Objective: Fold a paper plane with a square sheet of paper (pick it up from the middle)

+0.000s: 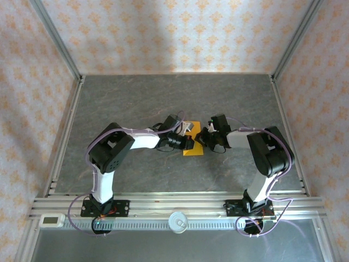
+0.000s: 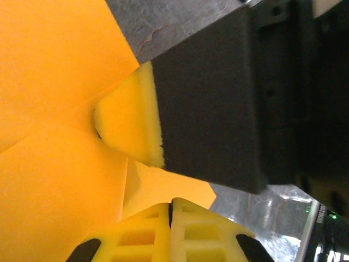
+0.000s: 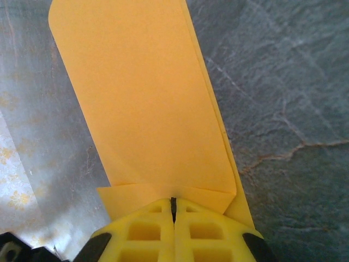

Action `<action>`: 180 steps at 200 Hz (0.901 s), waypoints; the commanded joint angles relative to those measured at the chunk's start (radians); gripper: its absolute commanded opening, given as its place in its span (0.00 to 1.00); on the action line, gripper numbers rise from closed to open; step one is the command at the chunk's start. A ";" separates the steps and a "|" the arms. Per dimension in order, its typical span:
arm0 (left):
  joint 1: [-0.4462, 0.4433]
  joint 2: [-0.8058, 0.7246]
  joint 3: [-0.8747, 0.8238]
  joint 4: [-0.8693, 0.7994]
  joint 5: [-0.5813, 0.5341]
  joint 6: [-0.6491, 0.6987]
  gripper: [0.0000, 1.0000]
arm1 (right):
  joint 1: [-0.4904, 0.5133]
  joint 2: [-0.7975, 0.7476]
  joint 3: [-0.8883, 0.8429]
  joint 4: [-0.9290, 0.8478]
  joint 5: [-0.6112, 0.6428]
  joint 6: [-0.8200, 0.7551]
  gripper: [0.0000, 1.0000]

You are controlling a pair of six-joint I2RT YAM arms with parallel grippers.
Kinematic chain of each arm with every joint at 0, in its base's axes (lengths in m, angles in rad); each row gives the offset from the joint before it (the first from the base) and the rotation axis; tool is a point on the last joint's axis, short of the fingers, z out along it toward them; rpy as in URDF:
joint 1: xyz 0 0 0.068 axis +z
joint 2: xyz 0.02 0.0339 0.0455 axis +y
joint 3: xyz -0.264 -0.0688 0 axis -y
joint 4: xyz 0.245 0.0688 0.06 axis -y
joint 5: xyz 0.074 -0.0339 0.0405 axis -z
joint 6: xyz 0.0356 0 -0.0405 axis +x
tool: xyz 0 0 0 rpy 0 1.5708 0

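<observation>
Thin bright orange paper sheet [image 1: 192, 149], partly folded, lies mid-desk [image 1: 163, 98]. Its edge is pinched by the right end effector [image 3: 173, 203]; the left end effector [image 2: 170, 206] is closed over it. It looks light, floppy and easily torn, so hold it near the creases.

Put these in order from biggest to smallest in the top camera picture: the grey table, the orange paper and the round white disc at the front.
1. grey table: by far the biggest.
2. orange paper: bigger than the disc, though part of it is hidden.
3. round white disc: the smallest.
</observation>
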 commanded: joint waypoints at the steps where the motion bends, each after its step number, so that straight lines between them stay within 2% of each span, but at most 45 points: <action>1: -0.011 0.048 0.022 -0.075 -0.027 0.016 0.00 | -0.014 0.051 -0.040 -0.066 0.080 -0.006 0.00; 70: -0.015 -0.043 -0.125 -0.039 -0.012 0.006 0.00 | -0.027 0.050 -0.051 -0.071 0.082 -0.019 0.00; 135: -0.016 -0.136 -0.227 -0.094 -0.037 0.049 0.00 | -0.032 0.050 -0.046 -0.083 0.075 -0.031 0.00; 180: -0.013 -0.253 -0.243 -0.003 0.012 0.009 0.00 | -0.032 0.044 -0.043 -0.081 0.060 -0.034 0.00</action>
